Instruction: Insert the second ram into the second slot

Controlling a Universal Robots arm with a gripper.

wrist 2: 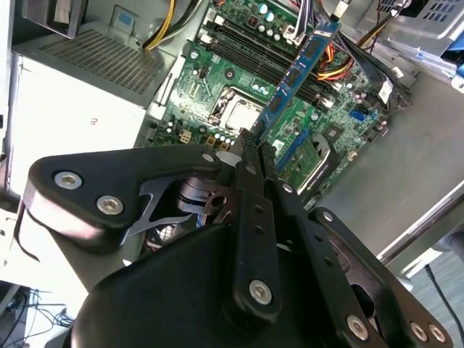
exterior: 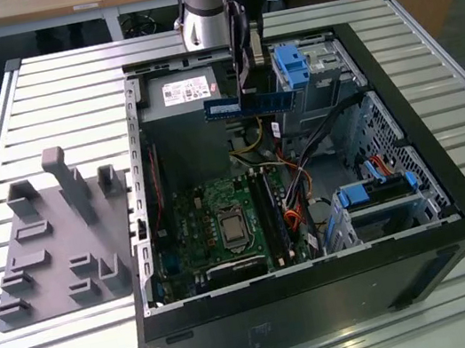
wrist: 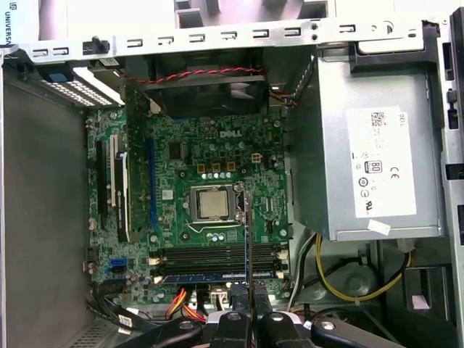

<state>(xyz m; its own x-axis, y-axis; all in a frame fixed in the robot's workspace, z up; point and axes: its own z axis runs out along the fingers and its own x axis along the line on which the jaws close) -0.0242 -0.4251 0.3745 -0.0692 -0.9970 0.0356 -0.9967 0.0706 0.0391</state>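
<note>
Exterior view: soft even light, slatted table [exterior: 57, 97] bright, computer case [exterior: 283, 309] interior shadowed — second ram [exterior: 252, 105] stands out lit. First wrist view: pale glare on power supply [wrist: 362, 87]. Second wrist view: gripper [wrist 2: 254, 145] dark, dull sheen.

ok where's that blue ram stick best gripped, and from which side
Mid-length on its top edge, from above, pinching the flat faces: the second ram is thin and on edge, leaving its lower edge free. The pincer holds it so.
</note>
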